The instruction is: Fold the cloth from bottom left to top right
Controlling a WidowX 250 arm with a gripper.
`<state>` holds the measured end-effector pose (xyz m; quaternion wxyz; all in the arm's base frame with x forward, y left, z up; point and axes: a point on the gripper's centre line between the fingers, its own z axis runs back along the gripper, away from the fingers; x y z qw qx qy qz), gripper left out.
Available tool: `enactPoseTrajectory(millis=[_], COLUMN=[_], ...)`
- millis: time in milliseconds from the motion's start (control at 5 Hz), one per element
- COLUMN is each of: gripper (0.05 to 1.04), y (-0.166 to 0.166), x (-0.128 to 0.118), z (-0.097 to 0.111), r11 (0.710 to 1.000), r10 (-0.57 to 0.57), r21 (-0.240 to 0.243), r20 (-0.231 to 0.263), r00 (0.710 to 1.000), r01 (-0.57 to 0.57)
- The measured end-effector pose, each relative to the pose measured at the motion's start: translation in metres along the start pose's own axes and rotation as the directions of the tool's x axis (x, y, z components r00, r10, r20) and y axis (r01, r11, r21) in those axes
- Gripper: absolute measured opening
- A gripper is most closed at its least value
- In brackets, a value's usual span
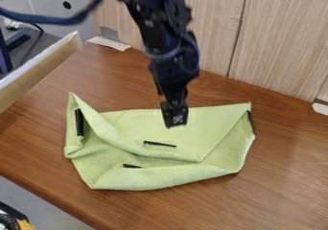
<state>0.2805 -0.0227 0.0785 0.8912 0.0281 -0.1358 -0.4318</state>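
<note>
Cloth, 1, pale green; lies on the brown table, partly folded, the fold judged unfinished; gripper, 1, black, hangs over the cloth's upper middle, whether open or closed I cannot tell, nor whether it touches the fabric.
Step in hand, by judgement: carrying the bottom left across to the top right; the left side stands bunched beneath a raised point, well apart from the upper right corner; next move probably calls for a hold on that left part, a low draw rightward and away, then release and flattening; a grip on more than 1 layer could drag the whole piece.
Material: soft, finely napped, towel-like; smoother on the upper flap; lower edge turned up in a broad, rounded band; outline irregular, many-sided; black strips, 4, narrow; tabletop wood-grained, glossy.
</note>
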Motion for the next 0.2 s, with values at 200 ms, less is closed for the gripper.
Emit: enactPoseTrajectory(millis=[200], gripper=[1.001], y=[0.0037], x=[-0.0079], z=[0.0041], r11=[0.998], r10=[0.038], r21=[-0.044], r20=[0.012], r00=[0.999], r01=[-0.038])
